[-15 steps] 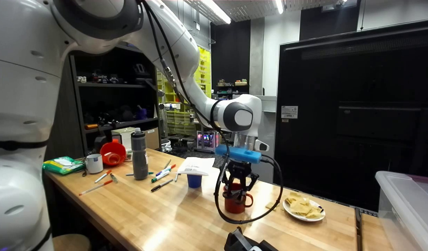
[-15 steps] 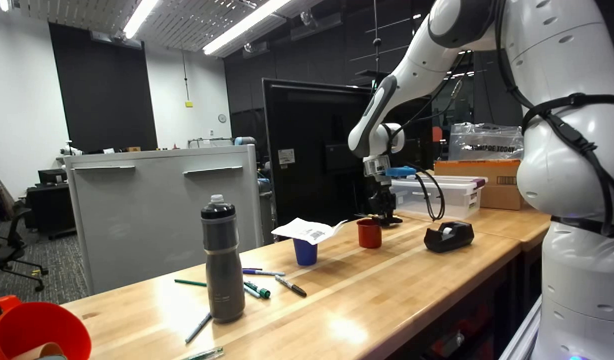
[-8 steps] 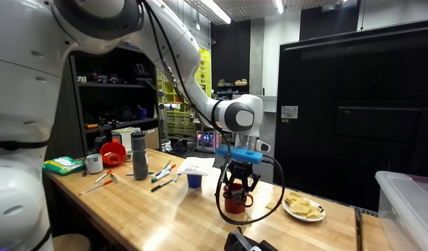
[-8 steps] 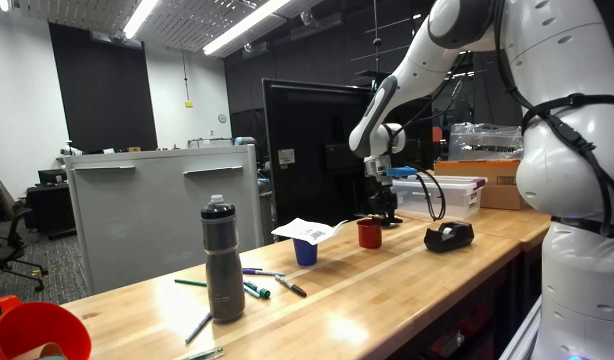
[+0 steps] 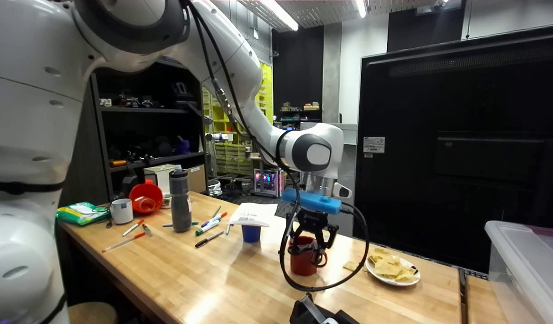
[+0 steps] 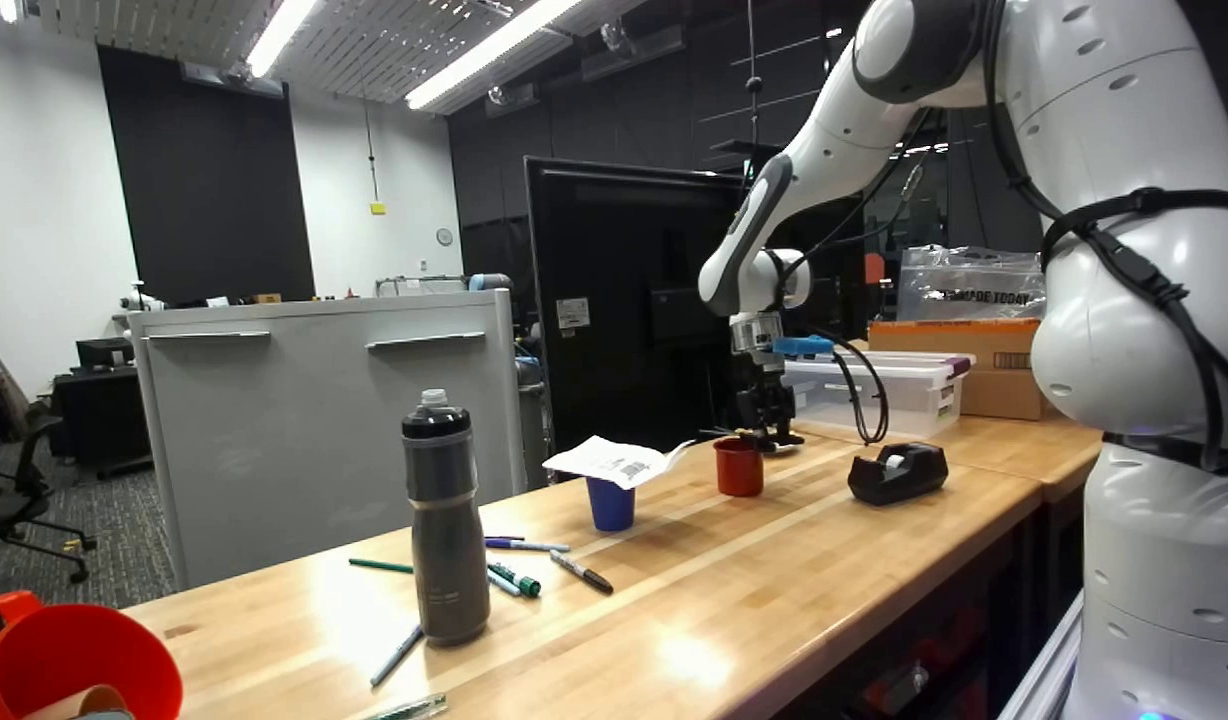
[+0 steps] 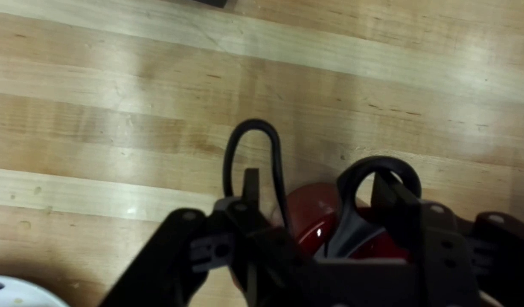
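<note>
My gripper (image 5: 307, 254) points down at the red mug (image 5: 302, 265), its black fingers (image 7: 251, 187) spread apart. In an exterior view the gripper (image 6: 770, 440) sits just behind the mug (image 6: 739, 468), near rim height. Scissors (image 7: 348, 232) with grey and black handles stand in the mug (image 7: 315, 204) in the wrist view. Their thick loop overlaps the right-hand finger. A thin black loop (image 7: 254, 124) surrounds the tip of the left-hand one; it looks like the second handle. Whether a finger touches the scissors I cannot tell. The fingers and gripper body hide much of the mug.
A white plate (image 5: 373, 271) of chips lies beside the mug, a loose chip (image 5: 350, 265) between them. A blue cup (image 6: 611, 505) carries a white packet (image 6: 614, 461). A black tape dispenser (image 6: 897, 473), a grey bottle (image 6: 447, 550) and a clear bin (image 5: 524, 270) stand around.
The fingers have spread wider apart. The gripper has shifted slightly toward the plate in an exterior view, while the mug has stayed in place.
</note>
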Controlling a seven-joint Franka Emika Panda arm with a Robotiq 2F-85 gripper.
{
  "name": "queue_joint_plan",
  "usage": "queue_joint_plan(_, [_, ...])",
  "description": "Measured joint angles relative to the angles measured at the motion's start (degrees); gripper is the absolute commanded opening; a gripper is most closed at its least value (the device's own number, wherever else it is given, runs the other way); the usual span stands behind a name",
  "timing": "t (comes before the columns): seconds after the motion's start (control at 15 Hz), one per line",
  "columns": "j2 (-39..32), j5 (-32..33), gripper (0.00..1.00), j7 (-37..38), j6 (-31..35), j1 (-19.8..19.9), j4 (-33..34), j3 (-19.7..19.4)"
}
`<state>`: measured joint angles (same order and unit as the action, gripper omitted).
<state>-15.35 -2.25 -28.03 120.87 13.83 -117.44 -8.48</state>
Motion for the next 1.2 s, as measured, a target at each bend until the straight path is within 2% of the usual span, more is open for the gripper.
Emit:
queue_joint_plan(0.07, [-0.18,-0.22,0.73,-0.18,-0.07,0.02,0.16,0.00])
queue_joint_plan(0.73, [-1.47,-0.53,0.53,-0.78,-1.25,0.05,1.65,0.00])
queue_joint_plan(1.2, [-1.61,-0.54,0.54,-0.79,-1.93,0.11,2.36,0.00])
